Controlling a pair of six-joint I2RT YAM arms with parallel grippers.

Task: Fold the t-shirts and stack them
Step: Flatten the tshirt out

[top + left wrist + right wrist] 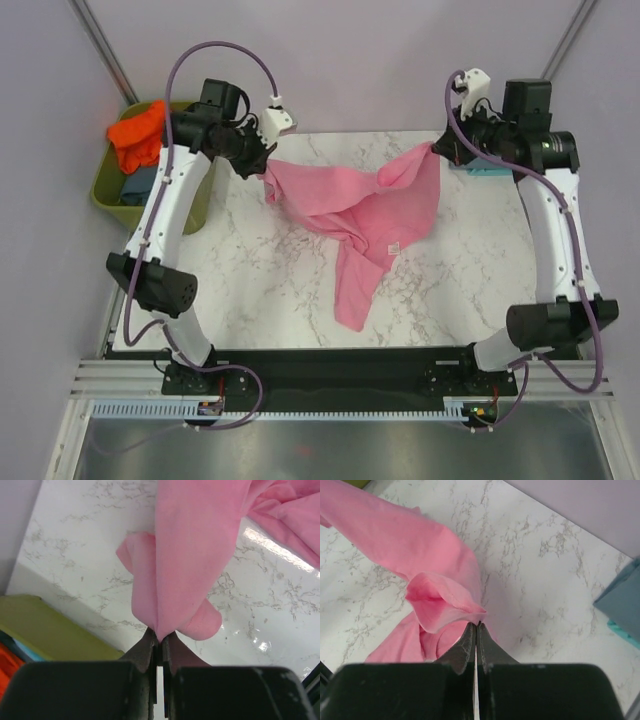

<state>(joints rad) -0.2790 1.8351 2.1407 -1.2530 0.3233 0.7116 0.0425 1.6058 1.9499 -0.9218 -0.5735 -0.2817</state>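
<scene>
A pink t-shirt (pixel 372 215) hangs between my two grippers above the marble table, sagging in the middle, with one end trailing down to the table. Its white neck label (pixel 394 248) shows near the middle. My left gripper (pixel 264 172) is shut on the shirt's left corner; the cloth (pixel 190 555) hangs from its closed jaws (pixel 160 637). My right gripper (pixel 436 148) is shut on the right corner; the cloth (pixel 440 595) bunches at its tips (pixel 477 625). An orange t-shirt (pixel 137 133) and a blue one (pixel 140 184) lie in the tub.
The olive-green tub (pixel 108 190) stands on the table's far left corner and shows in the left wrist view (pixel 55 630). A slate-blue folded item (pixel 490 168) lies at the far right edge under my right arm, also in the right wrist view (pixel 622 600).
</scene>
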